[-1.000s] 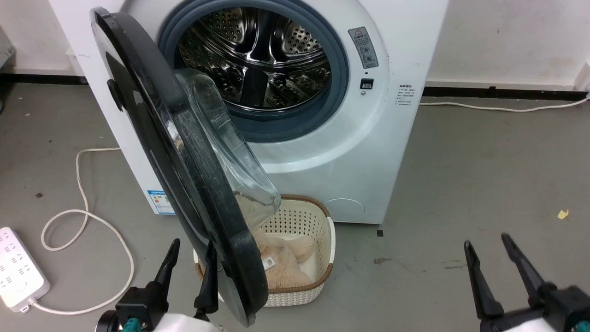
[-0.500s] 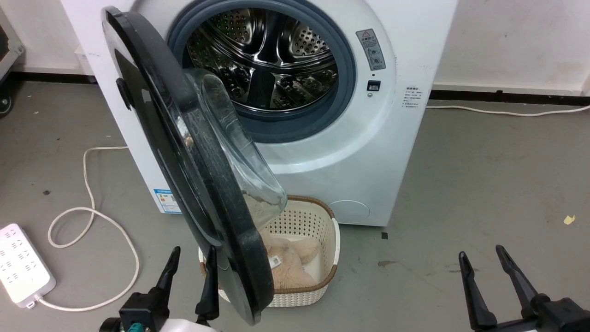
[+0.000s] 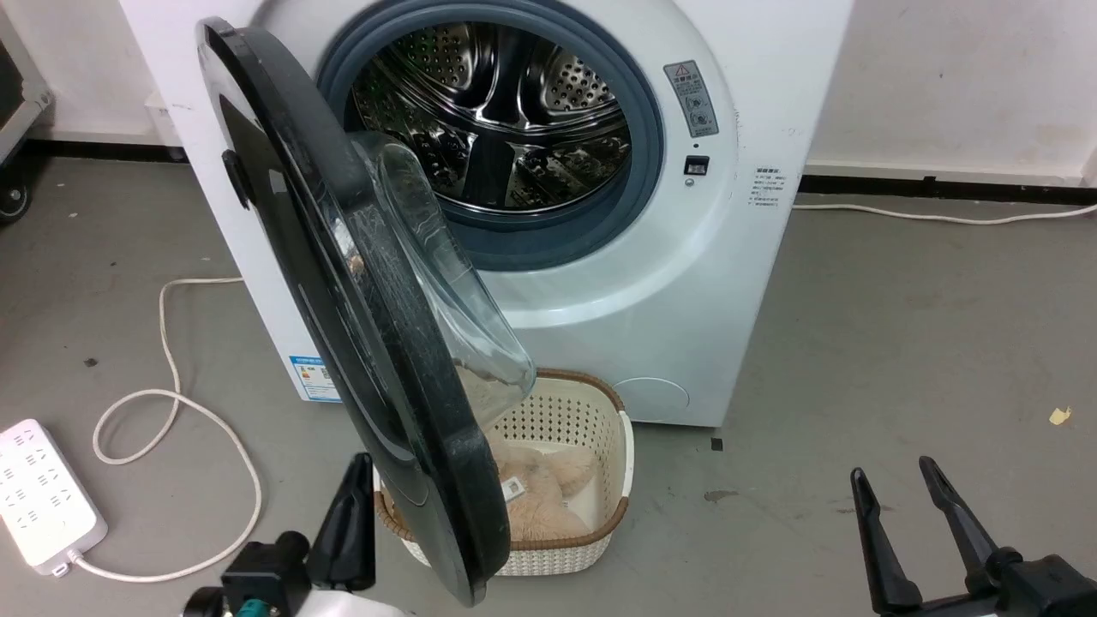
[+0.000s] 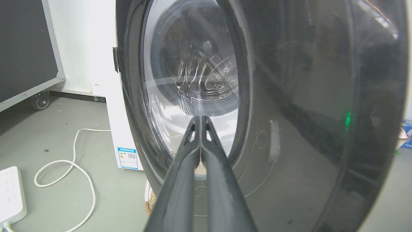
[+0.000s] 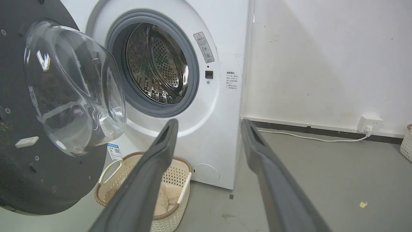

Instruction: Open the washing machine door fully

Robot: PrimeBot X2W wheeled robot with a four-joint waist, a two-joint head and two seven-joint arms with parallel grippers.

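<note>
Head view shows the left pincer [image 3: 360, 464] low down with its two dark fingers pressed tight together and nothing between them. Just to the right of it stands the washing machine door [image 3: 394, 360], swung partway out from the machine and turned almost edge-on, its glossy black rim running from high above the pincer down past its fingertips. In the left wrist view the closed left pincer [image 4: 200, 119] points at the door's [image 4: 305, 96] outer face, its tips lying before the lower part of the glass centre; whether they touch the door cannot be told.

The right pincer [image 3: 891, 470] hangs well to the right of the door, its fingers spread wide and empty over the grey floor [image 3: 900, 326]. From the right wrist view, the bulging clear bowl on the door's inner side sits up and left of that pincer's fingers [image 5: 151, 167].

Beyond the left pincer and past the door, the steel drum opening [image 3: 497, 120] with its grey rubber ring stands uncovered. A cream basket [image 3: 591, 411] sits on the floor under the door's lower edge, just right of the left pincer, with a tan plush toy [image 3: 540, 501] in it. A white power strip [image 3: 43, 497] and its looped cable [image 3: 171, 403] lie left of the left pincer.
</note>
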